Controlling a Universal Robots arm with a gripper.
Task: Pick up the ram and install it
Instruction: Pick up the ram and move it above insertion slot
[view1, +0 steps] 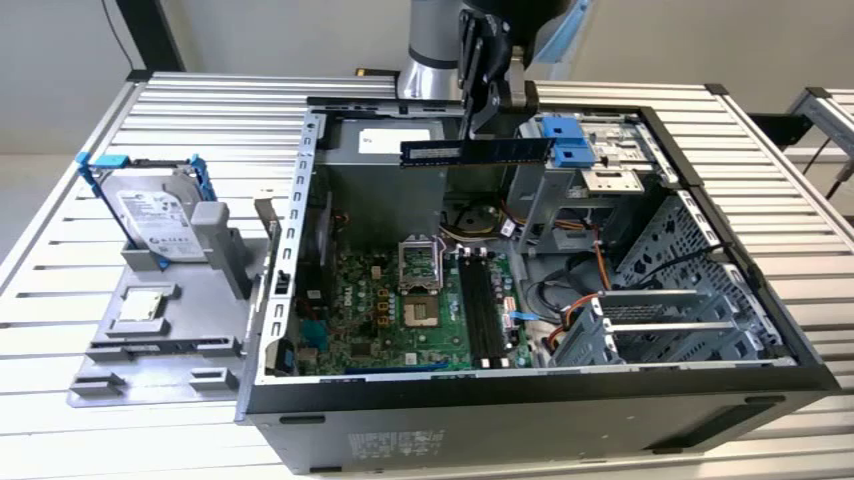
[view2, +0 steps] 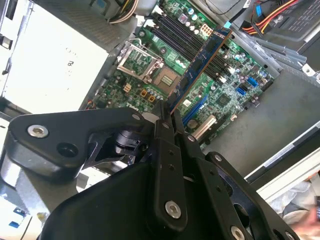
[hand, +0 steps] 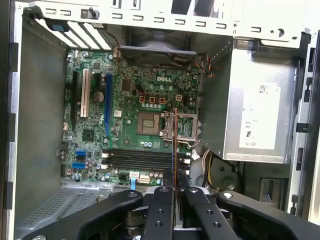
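The ram (view1: 475, 150) is a long dark stick held level above the open computer case (view1: 307, 200), near its back wall. My gripper (view1: 490, 122) comes down from above and is shut on the stick's upper edge. In both wrist views the ram (view2: 200, 62) (hand: 175, 145) runs away from the black fingers (view2: 163, 131) (hand: 161, 197) that clamp it. Below it lies the green motherboard (view1: 380, 320) with its dark memory slots (view1: 481, 300) (hand: 140, 160) (view2: 182, 40). The stick hangs well above the slots and touches nothing else.
A silver hard drive in a blue bracket (view1: 158, 215) stands on a grey fixture (view1: 160, 350) at the exterior view's left, with a small square silver chip (view1: 143, 305). Inside the case are the processor socket (view1: 416, 270), a silver power supply (hand: 255, 120), cables (view1: 587, 290) and a metal drive cage (view1: 667, 325).
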